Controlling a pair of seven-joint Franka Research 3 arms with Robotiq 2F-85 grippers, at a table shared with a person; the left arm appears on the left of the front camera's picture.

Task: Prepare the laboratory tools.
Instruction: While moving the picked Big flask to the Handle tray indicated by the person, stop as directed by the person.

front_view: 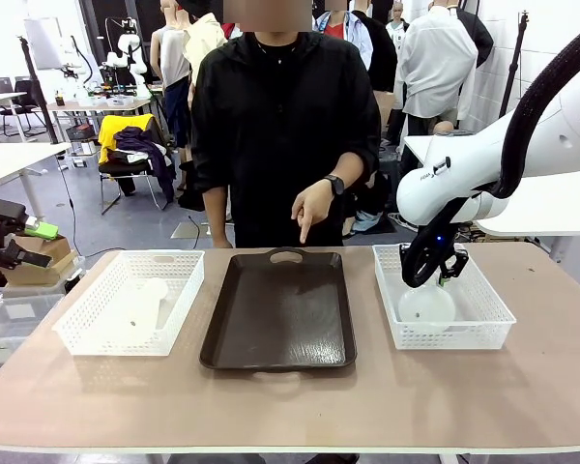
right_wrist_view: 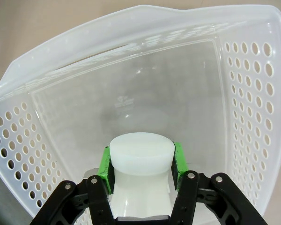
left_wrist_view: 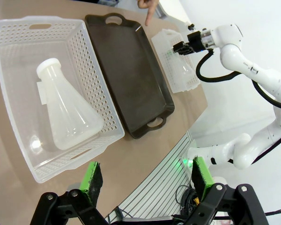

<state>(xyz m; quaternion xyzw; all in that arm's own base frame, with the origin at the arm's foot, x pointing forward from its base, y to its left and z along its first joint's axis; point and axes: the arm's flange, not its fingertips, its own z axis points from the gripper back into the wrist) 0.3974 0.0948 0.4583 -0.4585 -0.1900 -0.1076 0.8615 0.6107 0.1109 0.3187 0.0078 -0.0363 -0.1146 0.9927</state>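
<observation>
frosted-white flask [left_wrist_view: 65, 112], dark brown tray [front_view: 280, 309]

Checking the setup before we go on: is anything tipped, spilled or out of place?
The flask in the left basket lies on its side, not upright. Nothing looks spilled or damaged; the right claw grips the other flask by its neck.

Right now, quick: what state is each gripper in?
Left gripper: open, holding nothing.
Right gripper: shut on the flask by its neck, inside the basket.
</observation>
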